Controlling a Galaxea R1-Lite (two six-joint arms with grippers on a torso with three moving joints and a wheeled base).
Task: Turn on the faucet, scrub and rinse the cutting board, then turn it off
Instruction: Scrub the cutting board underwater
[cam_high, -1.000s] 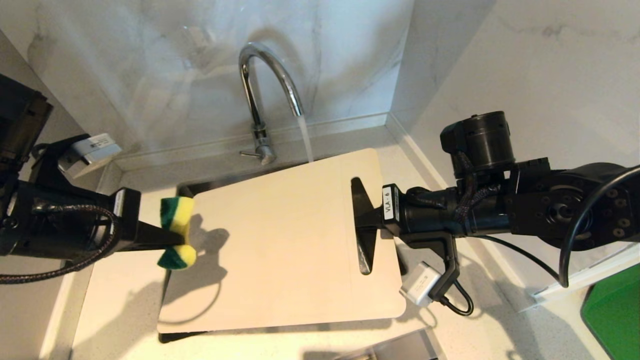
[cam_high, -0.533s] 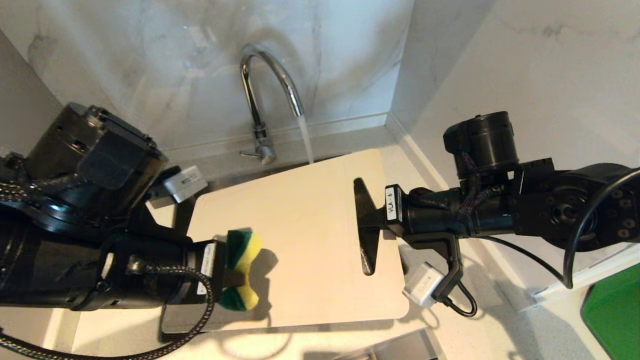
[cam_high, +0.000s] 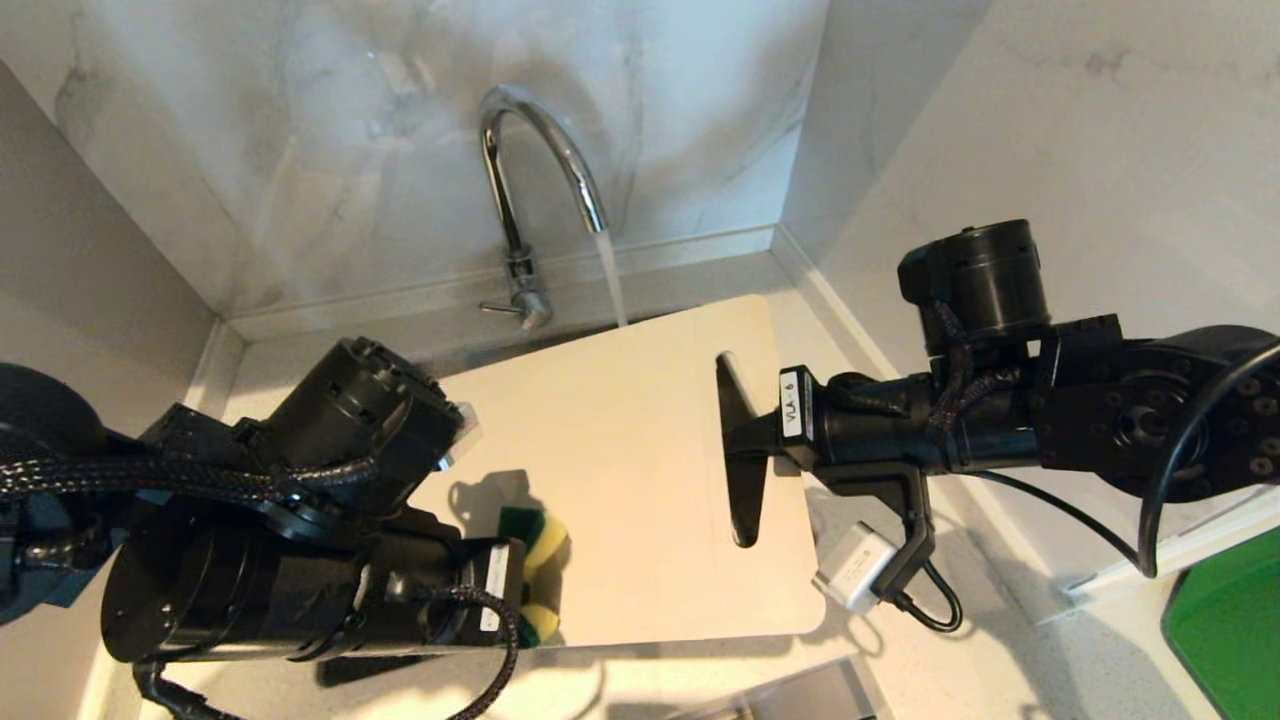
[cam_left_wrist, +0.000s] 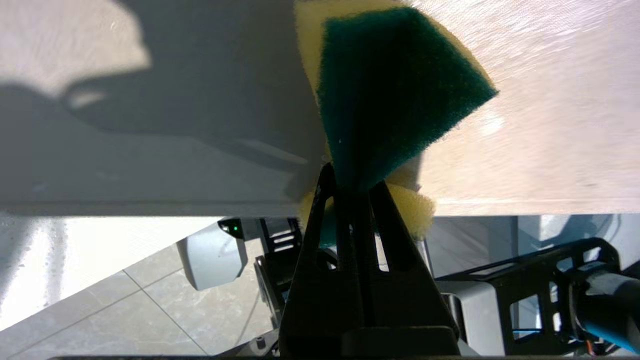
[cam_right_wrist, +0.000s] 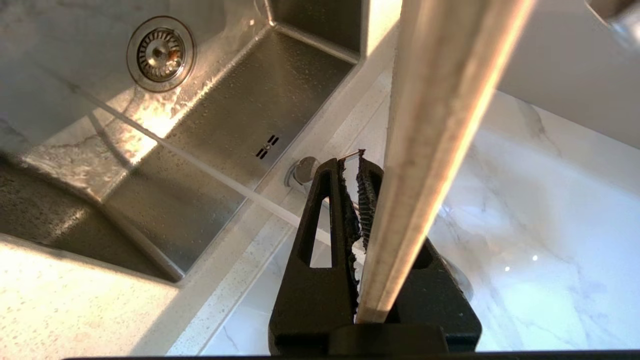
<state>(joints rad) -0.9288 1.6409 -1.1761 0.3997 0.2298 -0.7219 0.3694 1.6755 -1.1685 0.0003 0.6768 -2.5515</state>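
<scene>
The chrome faucet (cam_high: 540, 170) is running, and its stream (cam_high: 612, 285) falls behind the far edge of the cutting board (cam_high: 620, 450). The pale board is held slanted over the sink. My right gripper (cam_high: 742, 450) is shut on its handle end at the cutout, and the board's edge (cam_right_wrist: 440, 125) crosses the right gripper (cam_right_wrist: 352, 165) in the right wrist view. My left gripper (cam_high: 525, 585) is shut on a green-and-yellow sponge (cam_high: 538, 560) at the board's near left corner. In the left wrist view the sponge (cam_left_wrist: 395, 95) fans out from the left gripper (cam_left_wrist: 352, 185) against the board (cam_left_wrist: 550, 125).
Below the board lies the steel sink (cam_right_wrist: 240, 115) with its drain (cam_right_wrist: 160, 52), and the water stream (cam_right_wrist: 200, 165) crosses it. Marble walls close in behind and to the right. A bright green flat object (cam_high: 1225, 630) lies on the counter at the far right.
My left arm has swung right and toward the near edge, carrying the sponge from beyond the board's left side to its near left corner. The right gripper and board have barely moved.
</scene>
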